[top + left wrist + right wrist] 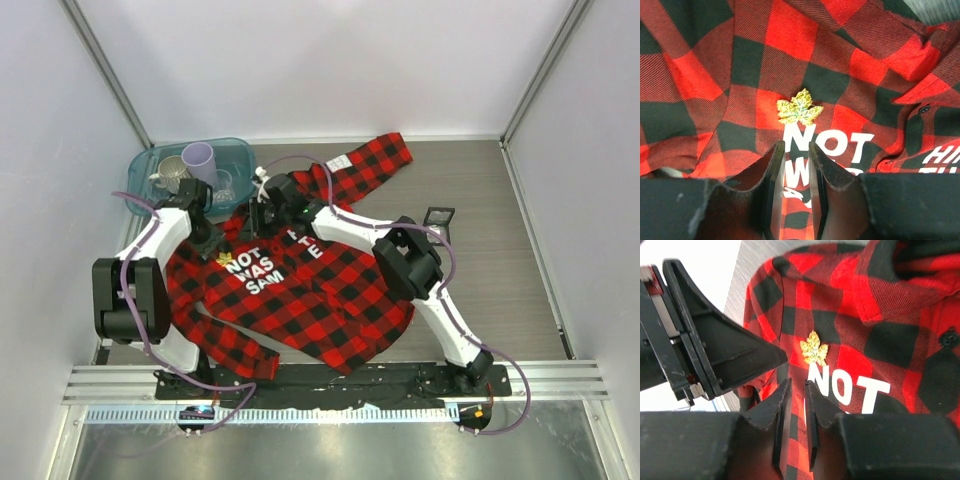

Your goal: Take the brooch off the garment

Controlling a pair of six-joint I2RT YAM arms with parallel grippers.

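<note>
Your left gripper (796, 146) is filling the bottom of its wrist view, jaws standing a narrow slot apart and gripping nothing; only the plaid and some white lettering (830, 145) are showing through the gap. The brooch (799, 107) is sitting just above the fingertips at the centre of the frame, lying flat on the garment (700, 75) right over the "N" of "NOT". Your right gripper (798, 384) is hanging the same way in its own view: jaws barely parted and empty, the gold leaf just above them, the other arm's fingers crowding in from the left of frame.

As I'm judging it, nothing of the removal is done yet — you are lining up on the pin, and the pinch, the pull free and the carrying away are all waiting.

From above, the shirt is lying spread on a grey wood-grain table (500, 250), one sleeve (375, 160) reaching toward the upper right. A teal tub (240, 150) holding a purple cup (198, 160) is sitting at upper left — a small black box (439, 215) right of the shirt. White walls (300, 60) are closing in the cell.
</note>
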